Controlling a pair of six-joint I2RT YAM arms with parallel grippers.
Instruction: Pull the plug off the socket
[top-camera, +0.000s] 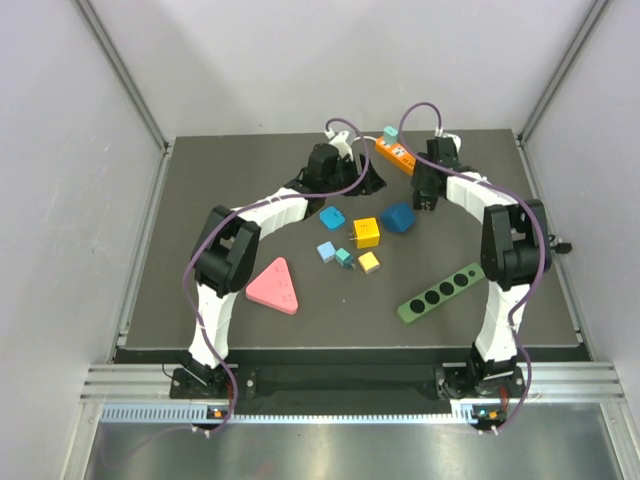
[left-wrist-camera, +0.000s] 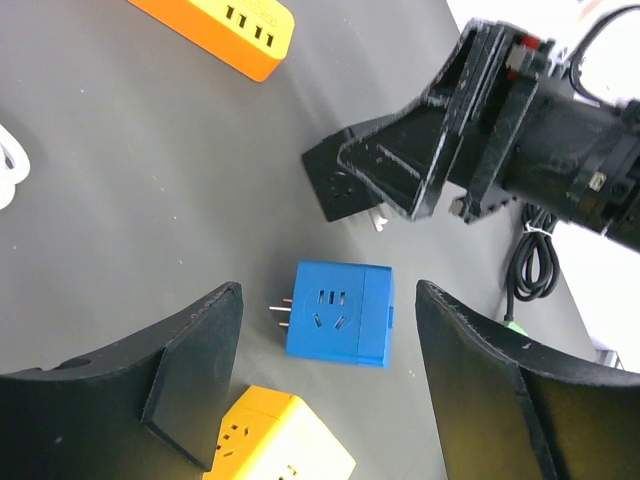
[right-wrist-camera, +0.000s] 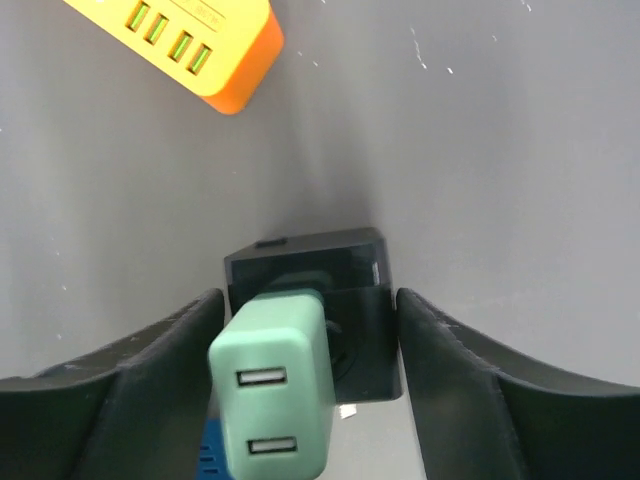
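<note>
A mint-green USB plug (right-wrist-camera: 275, 390) sits plugged into a black cube socket (right-wrist-camera: 350, 270) on the dark table. My right gripper (right-wrist-camera: 310, 300) is open, with its fingers (right-wrist-camera: 450, 380) on either side of the socket and plug. The left wrist view shows the right gripper (left-wrist-camera: 420, 165) straddling the black socket (left-wrist-camera: 340, 185); the plug is hidden there. My left gripper (left-wrist-camera: 328, 290) is open and empty, with a blue cube socket (left-wrist-camera: 340, 312) lying ahead between its fingers. In the top view both grippers (top-camera: 372, 182) (top-camera: 425, 200) meet near the table's back middle.
An orange power strip (top-camera: 396, 153) lies at the back, with a teal block (top-camera: 390, 133) at its far end. A yellow cube (top-camera: 366, 232), small blue and teal blocks, a pink triangle (top-camera: 274, 285) and a green bar with holes (top-camera: 441, 292) lie nearer. A coiled black cable (left-wrist-camera: 535, 265) lies to the right.
</note>
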